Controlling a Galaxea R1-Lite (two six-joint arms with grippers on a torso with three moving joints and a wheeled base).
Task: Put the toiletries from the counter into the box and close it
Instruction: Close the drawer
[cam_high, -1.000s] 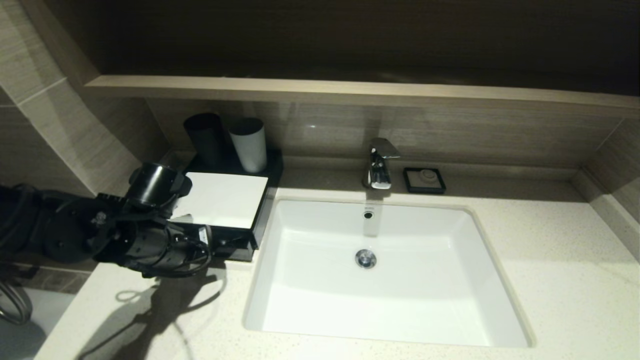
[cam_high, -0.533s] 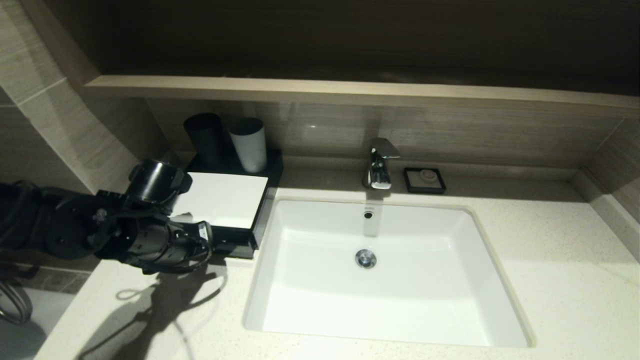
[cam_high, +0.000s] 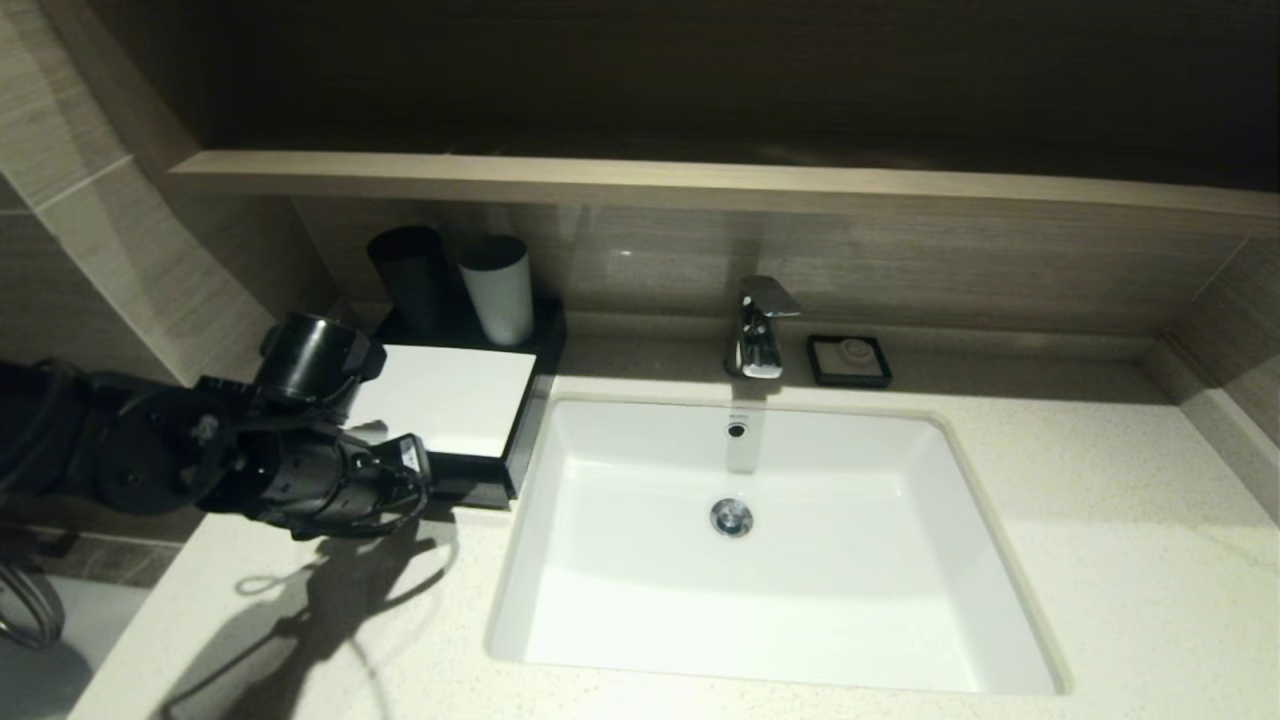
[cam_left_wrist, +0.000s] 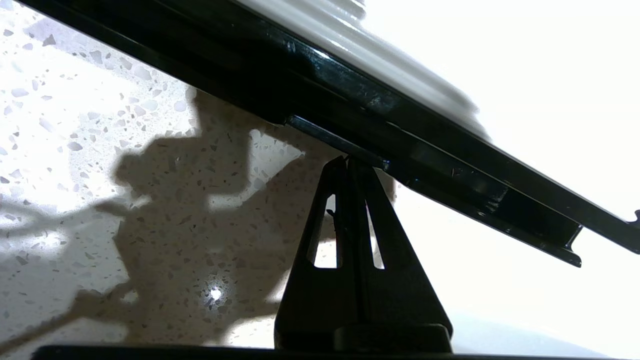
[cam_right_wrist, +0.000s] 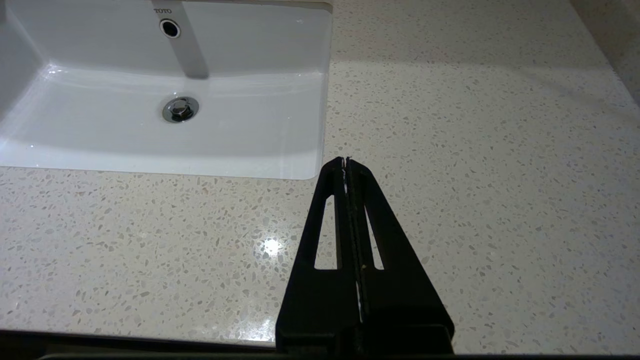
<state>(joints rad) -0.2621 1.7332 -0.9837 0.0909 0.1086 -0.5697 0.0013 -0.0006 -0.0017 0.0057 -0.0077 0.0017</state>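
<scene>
The box (cam_high: 440, 400), low and black with a white top panel, stands on the counter (cam_high: 1100, 520) left of the basin. My left gripper (cam_left_wrist: 346, 159) is shut with nothing in it. Its tips press against the box's black front edge (cam_left_wrist: 400, 125), low down near the counter (cam_left_wrist: 75, 125). In the head view the left arm (cam_high: 300, 470) reaches in from the left to the box's front. My right gripper (cam_right_wrist: 346, 160) is shut and empty, above bare counter (cam_right_wrist: 475, 150) beside the basin's corner. The toiletries are out of view.
A black cup (cam_high: 410, 275) and a white cup (cam_high: 497, 288) stand at the back of the box. The white basin (cam_high: 760, 560) fills the middle, with a tap (cam_high: 760, 330) and a small black soap dish (cam_high: 849, 360) behind. A wooden ledge (cam_high: 700, 185) runs above.
My left arm has pushed forward towards the box, and the box's black front now sits further back under the white top.
</scene>
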